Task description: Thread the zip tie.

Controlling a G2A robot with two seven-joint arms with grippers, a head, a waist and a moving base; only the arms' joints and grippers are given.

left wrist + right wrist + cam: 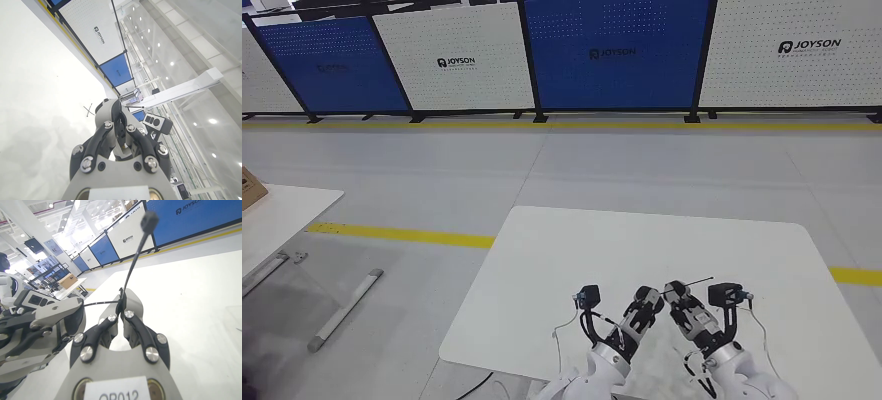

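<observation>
Holding zip tie (133,260) between both grippers. On strap, right gripper (121,300) fingers clamped tight, head (149,219) jutting beyond right gripper; left gripper (118,111), just beside right gripper, fingers pinched on tail. Likely next: curl tail toward head slot, square alignment, slow feed, no twisting.

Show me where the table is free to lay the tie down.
Bare: the far half of the table, beyond the left gripper and right gripper, and the strips to either side edge. Crowded: mid near edge, where both hold the zip tie.
</observation>
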